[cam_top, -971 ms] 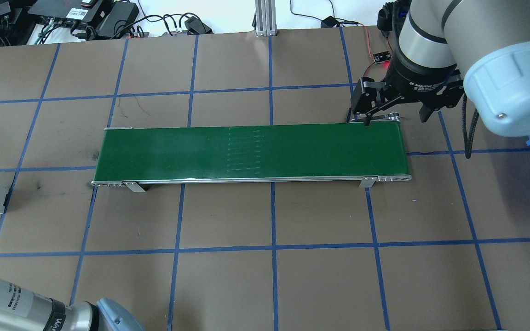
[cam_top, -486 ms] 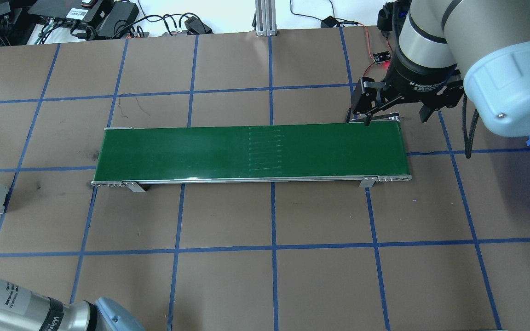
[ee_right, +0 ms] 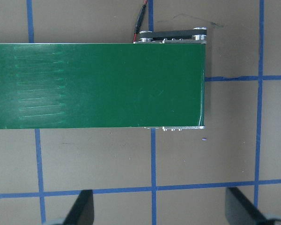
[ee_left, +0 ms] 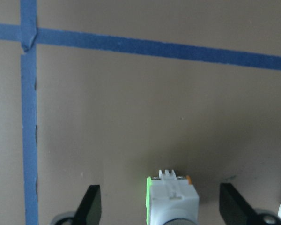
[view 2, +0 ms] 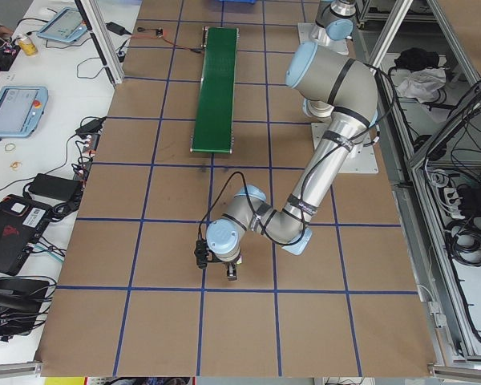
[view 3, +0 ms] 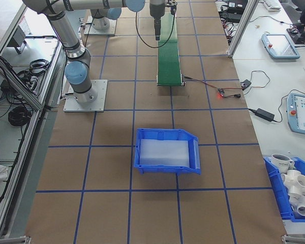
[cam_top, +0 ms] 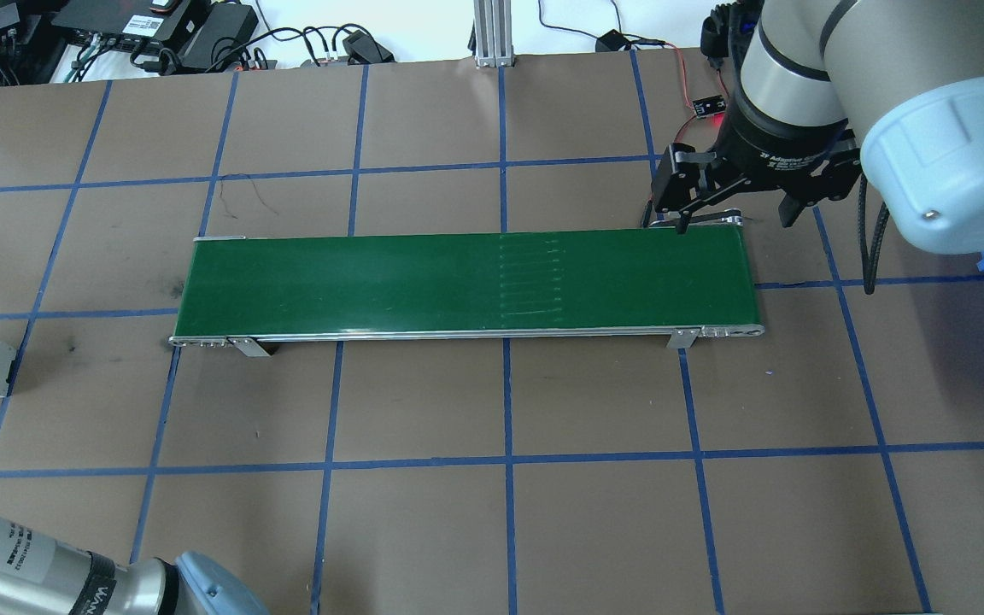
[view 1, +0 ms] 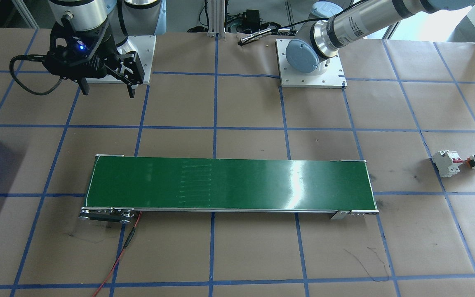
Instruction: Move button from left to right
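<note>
Green-capped push-button with white body point(ee_left: 171, 197) is seen on brown paper table point(ee_left: 131, 108), between spread fingers of left gripper point(ee_left: 161, 208); not yet gripped. Right gripper point(cam_top: 735, 205) is held open, empty, above green conveyor belt point(cam_top: 458, 278) right end. Transfer not started.

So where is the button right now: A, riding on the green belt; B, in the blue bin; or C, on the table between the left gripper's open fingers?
C: in the left wrist view the button lies on the brown table between the left gripper's spread fingers, not yet gripped.
</note>
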Action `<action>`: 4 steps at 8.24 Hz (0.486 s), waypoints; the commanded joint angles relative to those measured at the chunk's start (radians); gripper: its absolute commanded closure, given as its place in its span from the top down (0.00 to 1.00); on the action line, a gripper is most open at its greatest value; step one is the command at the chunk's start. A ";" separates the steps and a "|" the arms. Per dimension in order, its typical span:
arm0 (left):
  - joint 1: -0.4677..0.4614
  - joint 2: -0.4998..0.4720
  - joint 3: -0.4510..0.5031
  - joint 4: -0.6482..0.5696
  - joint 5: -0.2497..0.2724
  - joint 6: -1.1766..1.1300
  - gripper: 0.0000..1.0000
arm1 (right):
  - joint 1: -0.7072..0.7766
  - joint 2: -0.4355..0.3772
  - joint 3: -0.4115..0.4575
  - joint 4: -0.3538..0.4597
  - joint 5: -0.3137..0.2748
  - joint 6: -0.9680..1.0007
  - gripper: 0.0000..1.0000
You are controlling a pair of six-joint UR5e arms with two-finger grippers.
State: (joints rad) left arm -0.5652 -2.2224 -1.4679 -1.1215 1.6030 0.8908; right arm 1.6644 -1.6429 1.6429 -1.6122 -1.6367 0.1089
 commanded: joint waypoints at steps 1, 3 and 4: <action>0.001 -0.007 0.000 -0.011 0.027 0.007 0.55 | 0.000 0.000 0.000 0.000 0.000 0.000 1.00; 0.002 -0.005 -0.012 -0.017 0.028 0.007 0.54 | 0.000 0.000 0.000 0.000 0.000 0.000 1.00; 0.002 -0.005 -0.018 -0.017 0.028 0.007 0.52 | 0.000 0.000 0.000 0.000 0.000 0.000 1.00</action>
State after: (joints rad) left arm -0.5638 -2.2280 -1.4744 -1.1348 1.6286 0.8972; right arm 1.6643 -1.6429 1.6429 -1.6122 -1.6368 0.1089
